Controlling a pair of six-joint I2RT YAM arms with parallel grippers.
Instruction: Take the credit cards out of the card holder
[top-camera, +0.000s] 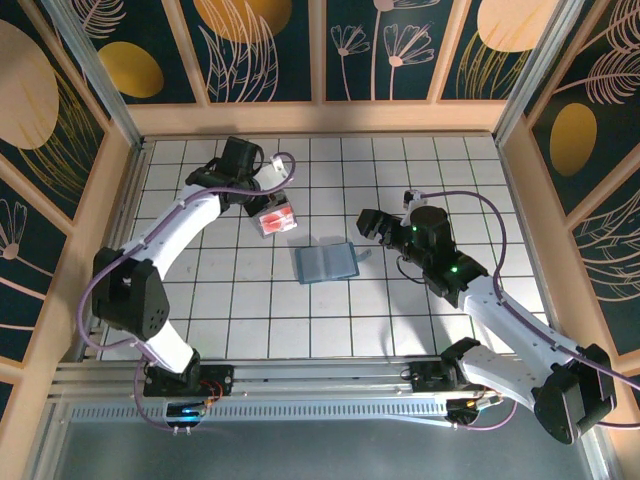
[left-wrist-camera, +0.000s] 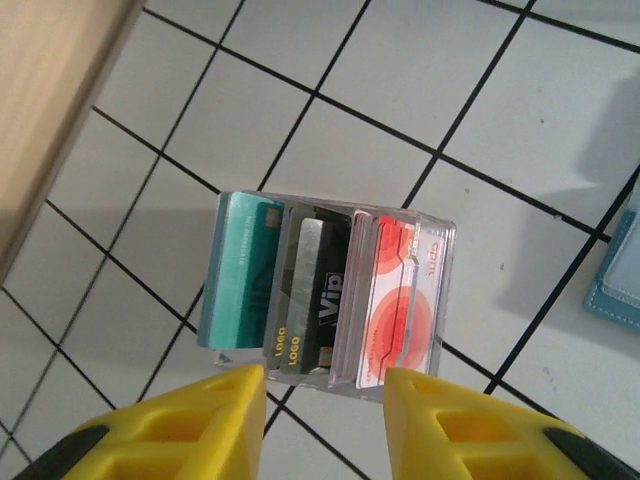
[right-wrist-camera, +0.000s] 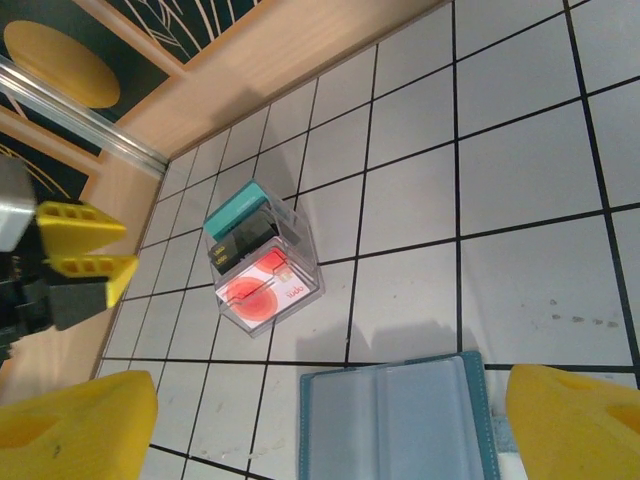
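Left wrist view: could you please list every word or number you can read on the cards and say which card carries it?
"VIP": white letters on the black card.
"LOGO": yellow, printed once each on that card and the dark card overlapping it, at their lower edges in the view.
Red-pink card: a small word near its upper right corner, too blurred to read.
Teal card: faint print along its edge, too small to read.

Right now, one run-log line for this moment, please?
cards: in clear box | card holder: open, flat | left claw: open | right claw: open
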